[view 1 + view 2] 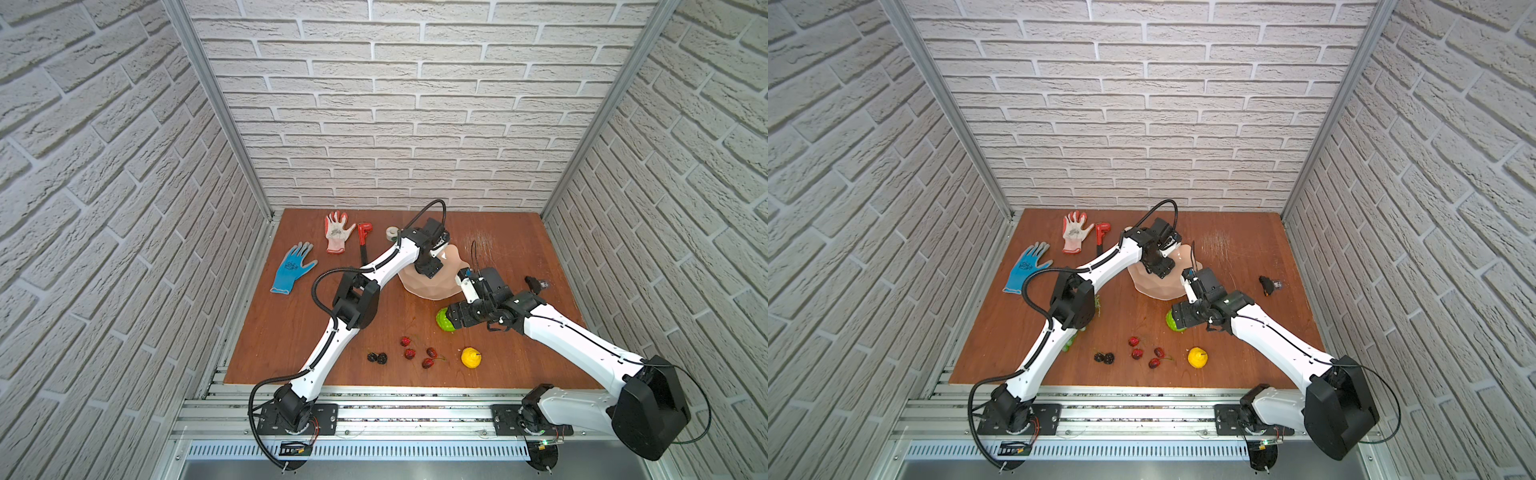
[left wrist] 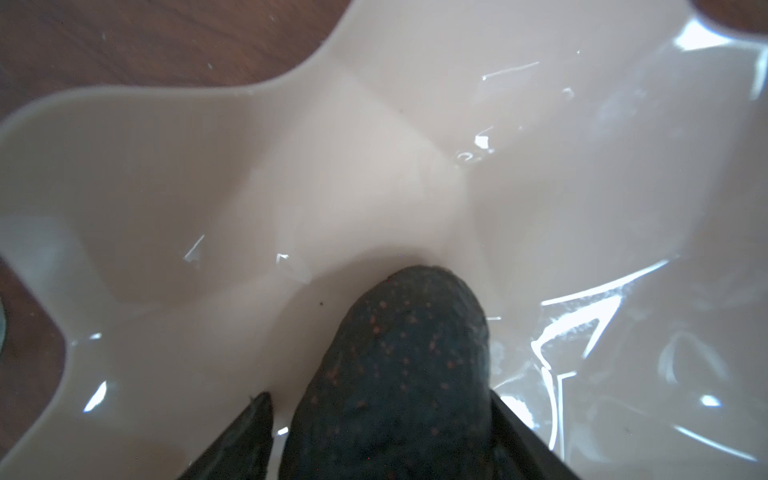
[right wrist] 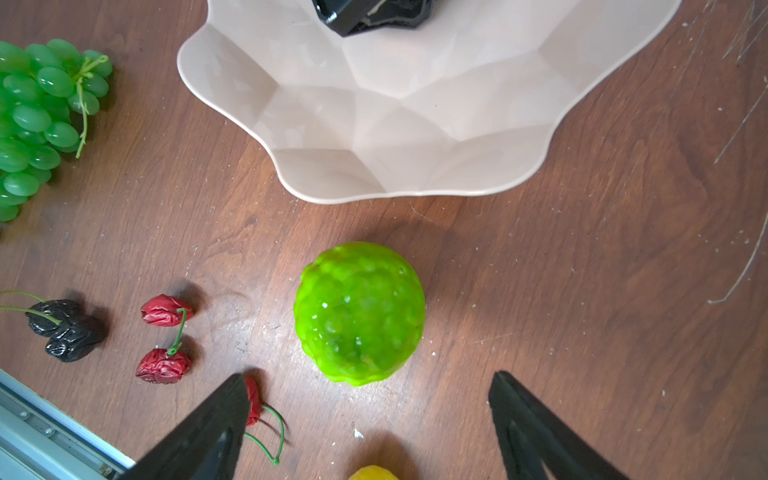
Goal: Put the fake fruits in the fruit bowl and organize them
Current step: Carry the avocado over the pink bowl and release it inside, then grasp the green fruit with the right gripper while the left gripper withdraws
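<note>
The peach-pink fruit bowl (image 1: 432,291) (image 1: 1156,291) stands mid-table. My left gripper (image 1: 432,268) (image 2: 382,399) reaches into it, jaws open around the blackish avocado (image 2: 407,365); a gap shows beside one finger. The avocado's tip rests on the bowl floor (image 2: 374,166). My right gripper (image 1: 452,321) (image 3: 369,376) hovers open just in front of the bumpy green ball (image 1: 443,320) (image 3: 359,311), not touching it. Nearer the front lie the lemon (image 1: 471,357), two blackberries (image 1: 377,357) (image 3: 62,328) and several dark-red berries (image 1: 417,352) (image 3: 164,311). The green grapes (image 3: 37,116) (image 1: 1069,343) lie largely under my left arm.
At the back left lie a blue glove (image 1: 293,268), a white and red glove (image 1: 337,232), a red pipe wrench (image 1: 363,243) and a white tape roll (image 1: 392,233). A small black object (image 1: 536,283) sits at the right. Brick walls enclose three sides.
</note>
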Robot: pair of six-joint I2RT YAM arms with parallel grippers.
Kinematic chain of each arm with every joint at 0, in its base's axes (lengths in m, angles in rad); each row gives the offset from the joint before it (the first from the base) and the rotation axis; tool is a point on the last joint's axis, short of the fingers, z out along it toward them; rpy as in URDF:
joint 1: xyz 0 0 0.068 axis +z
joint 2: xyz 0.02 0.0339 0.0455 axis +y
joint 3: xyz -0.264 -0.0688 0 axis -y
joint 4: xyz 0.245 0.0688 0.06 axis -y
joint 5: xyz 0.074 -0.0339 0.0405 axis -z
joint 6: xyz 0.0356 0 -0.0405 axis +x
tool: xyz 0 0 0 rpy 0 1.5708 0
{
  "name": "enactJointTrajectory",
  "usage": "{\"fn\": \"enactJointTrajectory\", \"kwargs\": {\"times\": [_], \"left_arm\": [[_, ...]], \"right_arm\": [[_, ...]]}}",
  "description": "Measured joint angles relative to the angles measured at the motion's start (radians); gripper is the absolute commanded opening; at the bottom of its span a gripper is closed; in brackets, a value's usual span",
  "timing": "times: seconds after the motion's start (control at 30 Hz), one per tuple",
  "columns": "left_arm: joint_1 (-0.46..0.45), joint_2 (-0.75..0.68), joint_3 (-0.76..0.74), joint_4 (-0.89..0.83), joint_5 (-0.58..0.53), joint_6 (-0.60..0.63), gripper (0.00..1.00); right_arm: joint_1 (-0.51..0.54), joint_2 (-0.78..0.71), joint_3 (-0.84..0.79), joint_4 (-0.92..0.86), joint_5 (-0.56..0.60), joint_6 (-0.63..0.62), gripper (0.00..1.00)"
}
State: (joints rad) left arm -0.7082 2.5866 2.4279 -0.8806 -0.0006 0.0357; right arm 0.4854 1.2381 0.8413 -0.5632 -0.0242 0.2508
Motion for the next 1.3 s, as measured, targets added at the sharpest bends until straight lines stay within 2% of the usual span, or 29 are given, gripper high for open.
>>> {"fn": "enactJointTrajectory", "kwargs": {"times": [0.2, 0.37, 0.57, 0.83, 1.0, 1.13, 1.3], "left_arm": [[0.0, -0.092, -0.063, 0.002, 0.028, -0.023, 0.82], [0.008, -0.262, -0.216, 0.05, 0.074, -0.062, 0.83], [0.03, -0.507, -0.488, 0.132, 0.132, -0.139, 0.83], [0.045, -0.896, -0.977, 0.294, 0.161, -0.306, 0.83], [0.06, -1.069, -1.165, 0.365, 0.148, -0.407, 0.83], [0.101, -1.152, -1.241, 0.391, 0.122, -0.461, 0.83], [0.149, -1.189, -1.26, 0.409, 0.092, -0.488, 0.83]], "right_arm": [[0.0, 0.0, 0.0, 0.013, 0.0, 0.004, 0.92], [0.014, 0.0, 0.0, 0.022, 0.004, 0.005, 0.92], [0.059, 0.011, 0.0, 0.022, 0.015, 0.004, 0.92], [0.116, 0.027, -0.057, 0.04, 0.071, -0.001, 0.93], [0.121, 0.108, -0.051, 0.067, 0.091, -0.004, 0.93], [0.121, 0.184, -0.024, 0.088, 0.11, -0.003, 0.94], [0.121, 0.25, 0.007, 0.115, 0.136, -0.005, 0.96]]}}
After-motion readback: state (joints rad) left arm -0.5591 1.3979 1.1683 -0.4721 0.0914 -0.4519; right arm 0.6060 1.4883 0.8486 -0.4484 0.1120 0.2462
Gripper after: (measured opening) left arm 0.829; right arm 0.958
